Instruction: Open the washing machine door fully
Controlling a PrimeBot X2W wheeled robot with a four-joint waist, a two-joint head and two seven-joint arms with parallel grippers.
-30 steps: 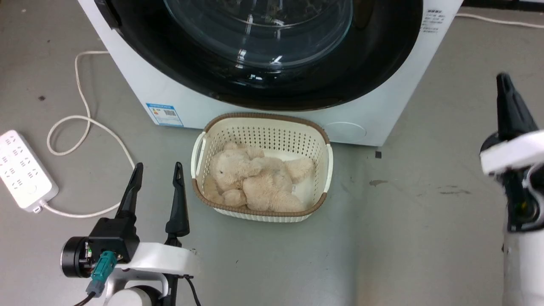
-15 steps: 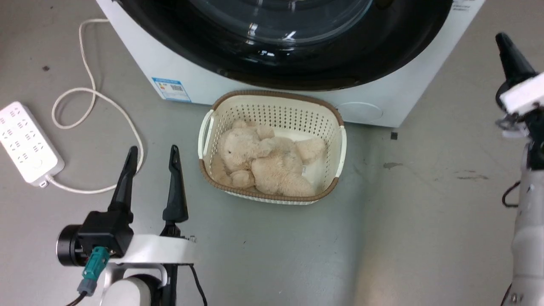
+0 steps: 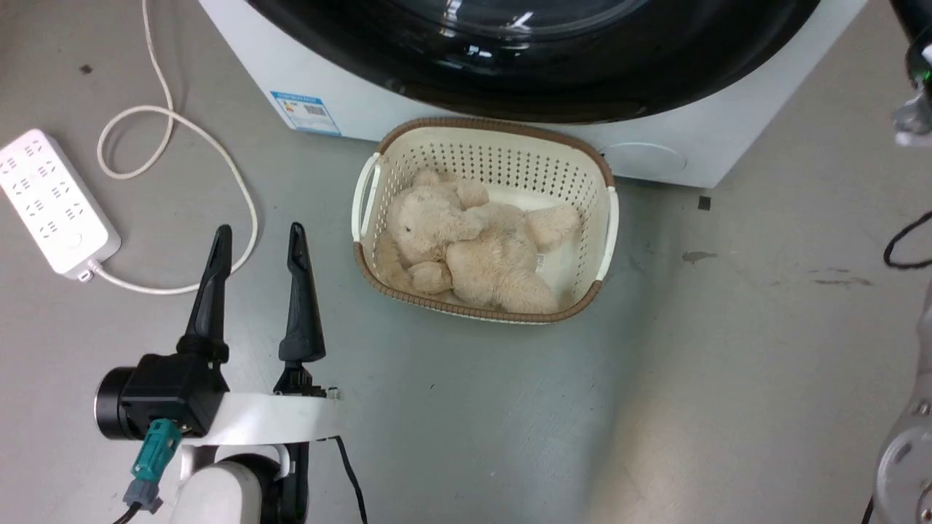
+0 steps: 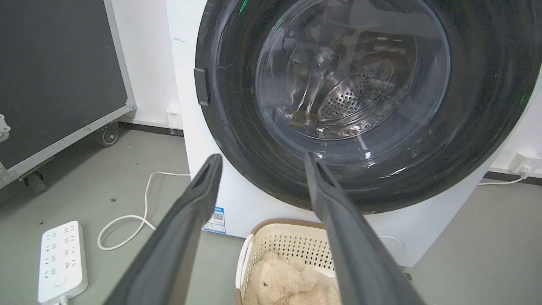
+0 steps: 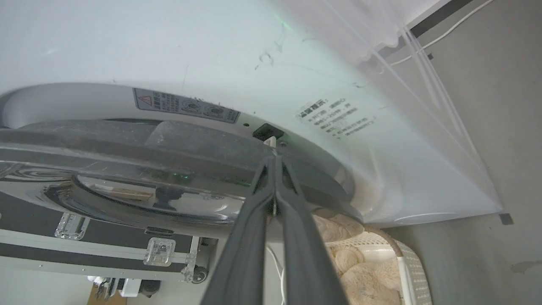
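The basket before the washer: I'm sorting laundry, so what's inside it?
A beige plush toy lies inside the basket, covering most of its floor. Anything beneath the toy is hidden.

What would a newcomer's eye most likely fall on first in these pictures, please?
The washing machine door, a glossy black ring around clear glass, dominates the left wrist view. On the floor just before it stands a cream basket holding a beige plush bear. The left gripper is open beside the basket, while the right gripper, shut, points at the door's rim.
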